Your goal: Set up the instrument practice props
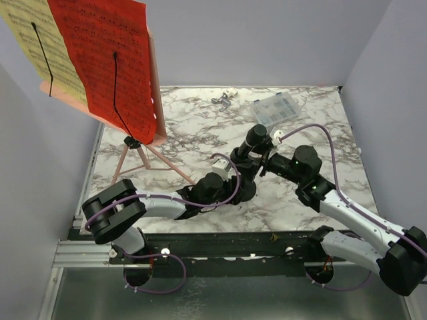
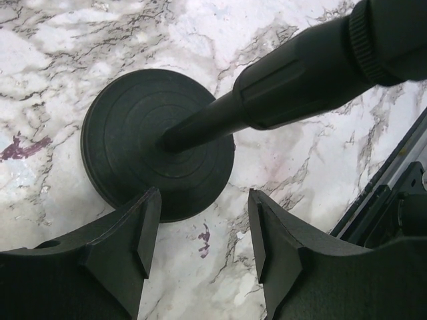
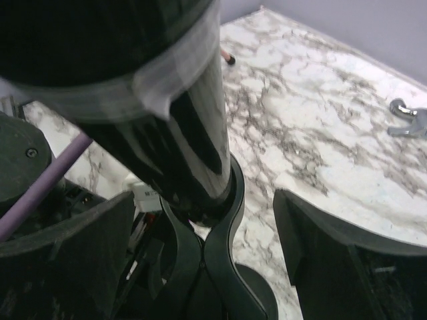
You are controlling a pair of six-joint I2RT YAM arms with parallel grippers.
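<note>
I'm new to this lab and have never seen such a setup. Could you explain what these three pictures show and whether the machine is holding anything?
Two robot arms are bolted at the near edge of the marble table. One picture looks down from above. The other two come from a camera on each wrist.

On the table are:
- a pink music stand carrying a red page and a yellow page
- a black microphone on a round base
- a clear box
- small metal bits

The left end effector is open just short of the round base. The right end effector is open with its fingers on either side of the microphone. Neither is holding anything.
</note>
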